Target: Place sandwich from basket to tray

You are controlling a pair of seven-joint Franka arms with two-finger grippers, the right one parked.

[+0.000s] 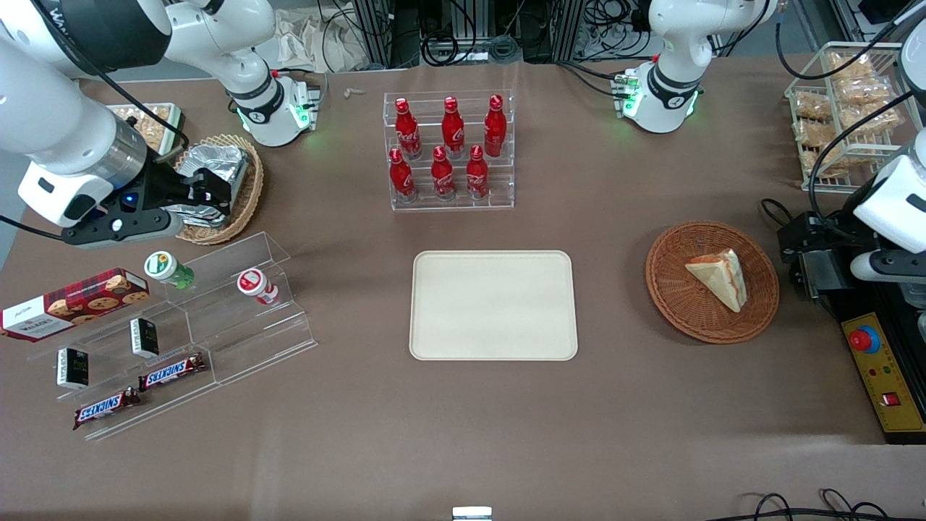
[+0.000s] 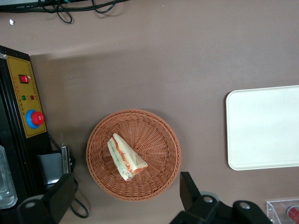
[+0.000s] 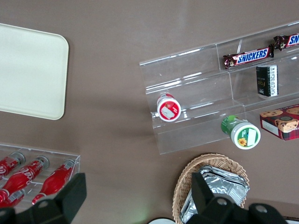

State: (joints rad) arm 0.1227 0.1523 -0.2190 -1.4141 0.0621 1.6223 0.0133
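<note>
The sandwich (image 1: 716, 278) lies on its side in the reddish-brown basket (image 1: 673, 297), which sits on the brown table (image 1: 463, 427) well apart from the tray (image 1: 494, 305), toward the working arm's end. The tray is bare. Farther from the camera than the tray stands a clear rack of red cola bottles (image 1: 448, 148). The gripper (image 1: 821, 268) is beside the basket, apart from its rim, close to a black control box (image 1: 884, 376) with a red button.

From the working arm's wrist, the sandwich (image 2: 125, 157) shows its striped cut edge inside the basket (image 2: 161, 140). The gripper (image 2: 124, 198) hangs beside the basket, its two dark fingers (image 2: 189, 186) spread wide and holding nothing. The tray (image 2: 264, 126) lies well clear of the basket.
</note>
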